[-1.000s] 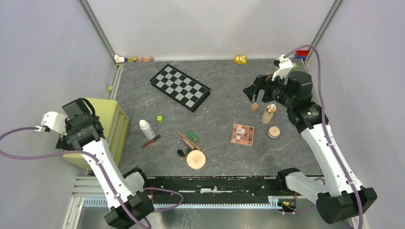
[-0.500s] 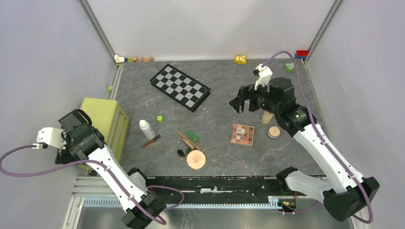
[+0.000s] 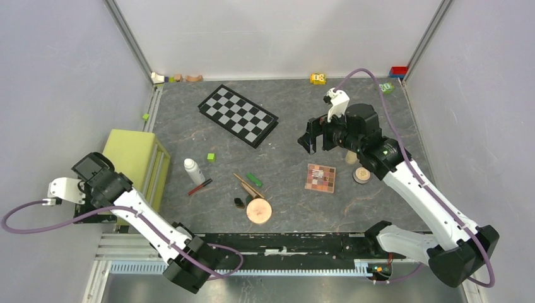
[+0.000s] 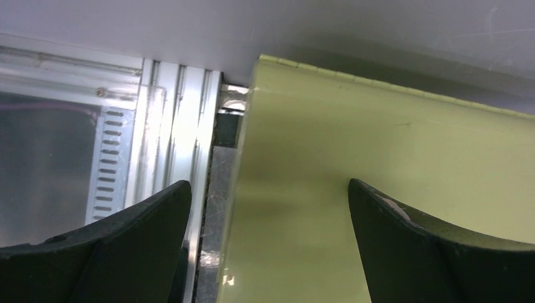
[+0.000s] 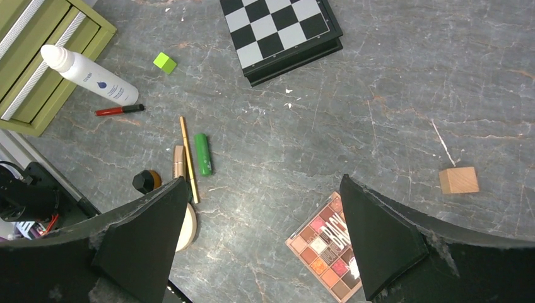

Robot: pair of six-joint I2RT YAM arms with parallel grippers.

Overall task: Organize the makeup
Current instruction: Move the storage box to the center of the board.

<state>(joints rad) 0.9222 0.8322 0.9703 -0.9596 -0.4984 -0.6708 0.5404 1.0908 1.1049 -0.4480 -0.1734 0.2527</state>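
Right gripper (image 3: 313, 144) hovers just beyond the far-left corner of the eyeshadow palette (image 3: 320, 178), jaws spread wide, nothing between them. The small compact (image 3: 362, 174) sits just right of the palette. The beige bottle (image 3: 351, 156) is just behind that, partly hidden by the arm. Left of the palette lie the green tube (image 3: 254, 179) and big round compact (image 3: 258, 211), with the red pencil (image 3: 199, 187) and white bottle (image 3: 193, 171) further out. Far left of the palette, the left gripper (image 4: 268, 240) gapes wide and empty over the green drawer box (image 4: 378, 158).
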